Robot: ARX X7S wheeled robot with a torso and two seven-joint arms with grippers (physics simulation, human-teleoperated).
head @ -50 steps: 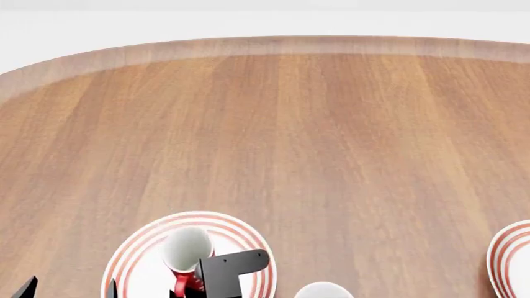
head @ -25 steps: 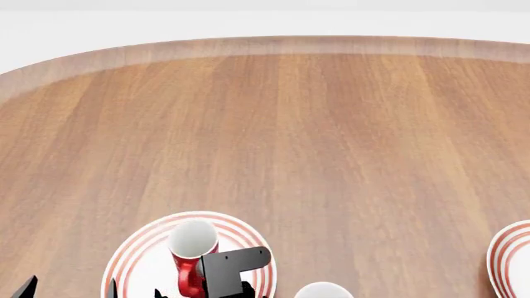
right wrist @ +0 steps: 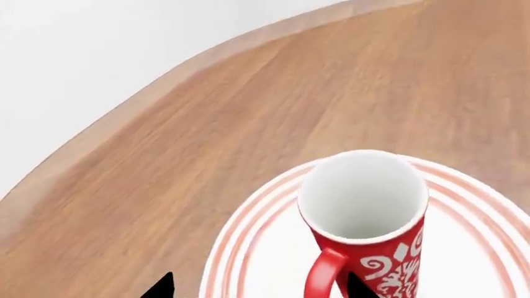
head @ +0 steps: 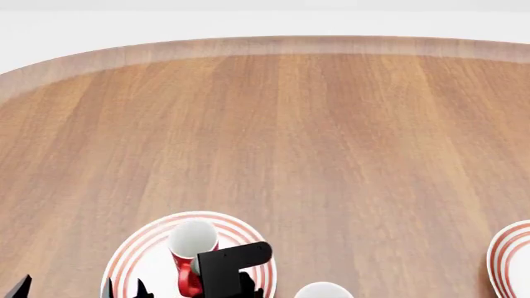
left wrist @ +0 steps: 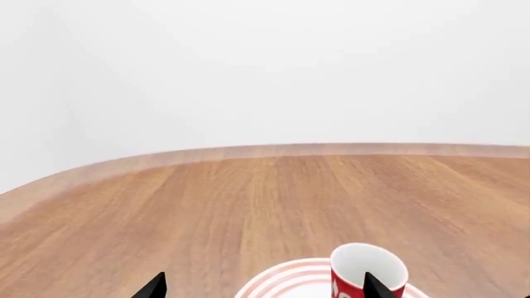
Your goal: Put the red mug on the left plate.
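On left plate, near bottom edge of head view: red mug standing upright, white interior open upward, base resting on plate's white centre, red rings visible round it. Same mug in right wrist view: white swirl pattern on red wall, loop handle turned toward that camera, plate rim ringing it on wood. Right gripper fingers spread, black tips showing either side of handle, one tip well off to the side over bare wood, other close by mug wall; contact with mug not resolvable, nothing clamped. Black right-arm bracket overlapping mug's lower body and handle in head view. Left gripper also spread, two dark tips at frame edge, one over bare wood, other in front of mug; touching or merely overlapping, cannot tell. Left plate partly cut off there. Wooden table with rounded pale edge, white wall beyond. White mug rim just beside left plate on robot's right, mostly cropped. Second ringed plate at far right edge, well apart from first, only partly in frame.
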